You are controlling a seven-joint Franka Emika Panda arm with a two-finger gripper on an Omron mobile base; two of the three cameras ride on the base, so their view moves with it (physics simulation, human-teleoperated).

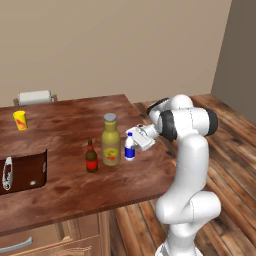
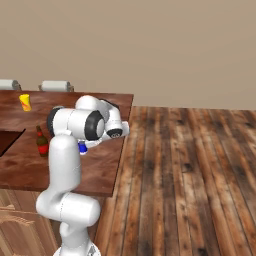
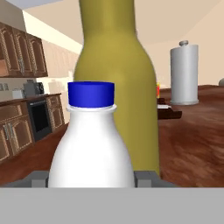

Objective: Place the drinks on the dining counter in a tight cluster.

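Three drinks stand close together on the dining counter [image 1: 60, 192] near its right edge. From left to right they are a small brown bottle [image 1: 91, 157], a taller olive-yellow bottle [image 1: 110, 140] and a small white bottle [image 1: 130, 148] with a blue cap. My gripper [image 1: 133, 144] reaches in from the right and is shut on the white bottle. In the hand view the white bottle [image 3: 92, 144] sits upright between my fingertips [image 3: 38, 178], with the olive bottle [image 3: 118, 65] right behind it. In the right base view my arm hides most of the white bottle [image 2: 82, 148], and the brown bottle [image 2: 42, 142] stands left of the arm.
A yellow cup [image 1: 20, 120] stands at the far left of the counter. A dark brown tray lies at the left front. A grey paper-towel roll [image 3: 183, 72] stands on the counter further back. To the right the counter ends at open wood floor [image 1: 225, 150].
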